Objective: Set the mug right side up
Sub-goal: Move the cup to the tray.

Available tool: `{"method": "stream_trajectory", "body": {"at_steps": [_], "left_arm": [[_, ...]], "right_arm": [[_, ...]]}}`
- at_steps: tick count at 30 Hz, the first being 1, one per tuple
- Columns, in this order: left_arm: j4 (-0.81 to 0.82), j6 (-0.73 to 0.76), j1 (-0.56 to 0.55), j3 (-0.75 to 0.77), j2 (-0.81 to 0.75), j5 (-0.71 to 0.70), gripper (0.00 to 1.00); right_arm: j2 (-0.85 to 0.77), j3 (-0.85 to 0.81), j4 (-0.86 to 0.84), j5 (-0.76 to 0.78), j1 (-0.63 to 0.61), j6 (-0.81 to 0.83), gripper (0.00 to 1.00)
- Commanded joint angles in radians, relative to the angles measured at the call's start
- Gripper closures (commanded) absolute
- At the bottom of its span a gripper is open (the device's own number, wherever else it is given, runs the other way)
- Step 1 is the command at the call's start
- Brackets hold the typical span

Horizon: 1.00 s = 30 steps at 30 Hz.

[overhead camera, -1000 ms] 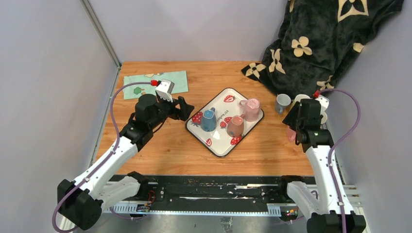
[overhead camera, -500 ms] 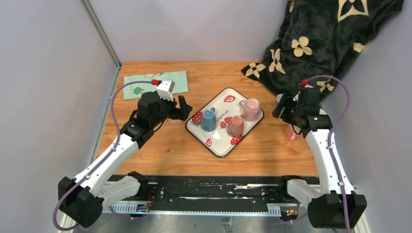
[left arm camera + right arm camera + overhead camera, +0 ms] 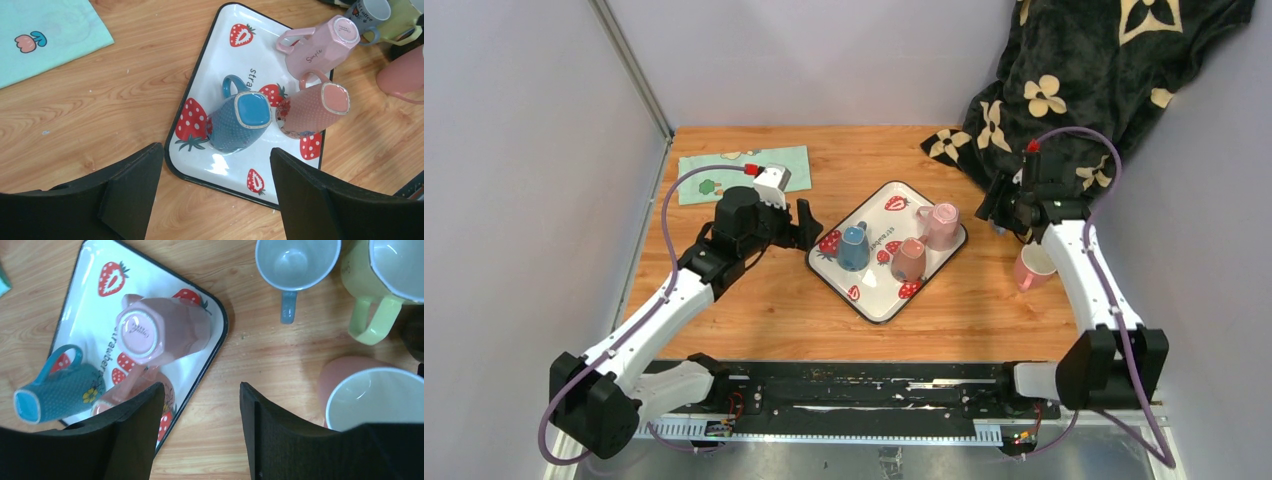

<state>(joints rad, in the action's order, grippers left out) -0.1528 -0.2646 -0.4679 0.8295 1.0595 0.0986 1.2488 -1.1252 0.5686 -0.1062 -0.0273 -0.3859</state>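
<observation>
Wooden table (image 3: 764,300) carries a strawberry-print tray (image 3: 220,55) at its centre. Three mugs stand upside down on the tray, bases up: a blue dotted mug (image 3: 239,122), a pink dotted mug (image 3: 315,107) just beside it, and a pale pink faceted mug (image 3: 320,45) toward the far corner.

Left gripper (image 3: 216,155) hangs above the tray's left edge, jaws spread, holding nothing. Right gripper (image 3: 201,387) hangs over the table just right of the tray, jaws spread, nothing between them.

Right of the tray, three mugs stand upright: grey mug (image 3: 295,262), yellow-green mug (image 3: 390,275), pink mug (image 3: 370,400). A black flowered blanket (image 3: 1084,80) occupies the far right corner; a teal mat (image 3: 744,172) lies far left.
</observation>
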Motion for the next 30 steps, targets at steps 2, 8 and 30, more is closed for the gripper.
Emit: {"method": "stream_trajectory", "body": {"at_steps": [2, 8, 30], "left_arm": [[-0.023, 0.037, 0.0, 0.046, -0.007, 0.008, 0.14], [-0.039, 0.06, 0.0, 0.039, -0.009, 0.001, 0.14], [-0.058, 0.095, 0.0, 0.045, 0.003, 0.01, 0.14]], "right_arm": [[0.14, -0.088, 0.017, 0.08, -0.022, -0.007, 0.39], [0.248, -0.13, 0.025, 0.101, -0.029, -0.001, 0.4], [0.545, -0.356, 0.071, 0.064, -0.154, 0.05, 0.43]]}}
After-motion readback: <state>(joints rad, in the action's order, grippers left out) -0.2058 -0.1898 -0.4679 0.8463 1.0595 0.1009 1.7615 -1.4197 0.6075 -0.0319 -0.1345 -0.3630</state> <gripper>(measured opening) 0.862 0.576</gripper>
